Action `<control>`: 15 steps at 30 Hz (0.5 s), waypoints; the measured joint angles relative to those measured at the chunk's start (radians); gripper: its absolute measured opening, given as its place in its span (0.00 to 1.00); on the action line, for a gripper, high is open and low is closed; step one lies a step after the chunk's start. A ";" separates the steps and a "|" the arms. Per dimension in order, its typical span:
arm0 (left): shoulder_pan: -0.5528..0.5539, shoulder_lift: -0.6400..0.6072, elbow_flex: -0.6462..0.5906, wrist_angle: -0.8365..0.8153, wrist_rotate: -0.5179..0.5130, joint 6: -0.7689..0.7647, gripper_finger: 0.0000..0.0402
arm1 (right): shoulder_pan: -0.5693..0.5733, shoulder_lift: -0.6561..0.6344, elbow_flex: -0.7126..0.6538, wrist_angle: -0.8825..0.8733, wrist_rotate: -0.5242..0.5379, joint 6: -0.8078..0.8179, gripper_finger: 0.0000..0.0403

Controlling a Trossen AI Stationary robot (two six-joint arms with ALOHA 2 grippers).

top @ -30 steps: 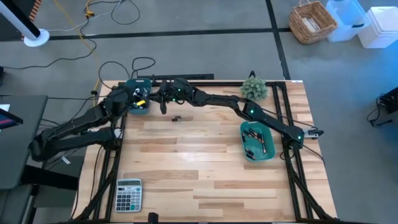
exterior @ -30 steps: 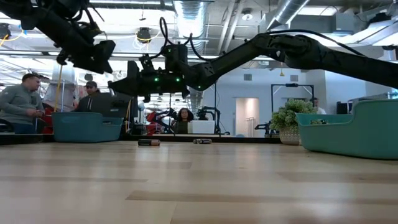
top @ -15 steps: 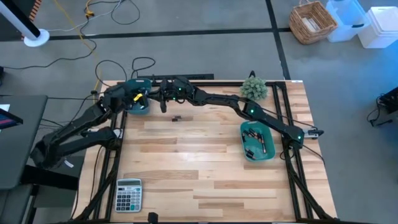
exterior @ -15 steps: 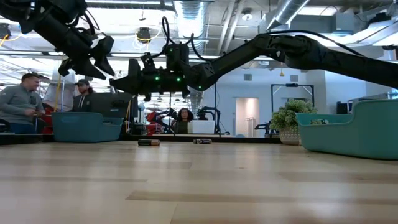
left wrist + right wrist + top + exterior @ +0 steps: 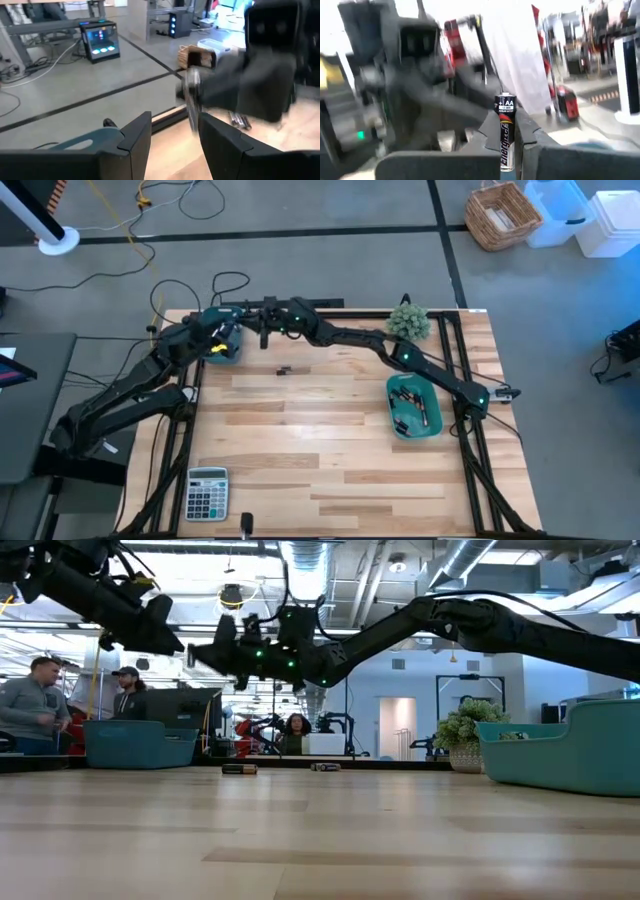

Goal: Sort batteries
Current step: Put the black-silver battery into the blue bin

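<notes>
The left gripper [image 5: 222, 332] is hanging above the small teal bin [image 5: 222, 350] at the table's far left corner, its fingers [image 5: 135, 137] standing apart with nothing between them. Just to its right, the right gripper [image 5: 264, 330] is reaching across from the other side, its fingers pressed onto an upright AA battery [image 5: 506, 131], black with a silver top. On the wooden table [image 5: 330, 440] below, two loose batteries [image 5: 239, 768] are lying near the far edge, well apart from both grippers. Further right, a larger teal tray [image 5: 437, 428] is holding several more batteries [image 5: 412, 402], with a small potted plant [image 5: 408, 320] sitting behind it. A grey calculator [image 5: 207, 492] is resting at the near left corner.
</notes>
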 joint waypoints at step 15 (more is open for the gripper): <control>0.000 0.058 -0.001 0.026 0.165 0.136 0.39 | -0.001 -0.002 0.000 0.137 -0.015 0.078 0.03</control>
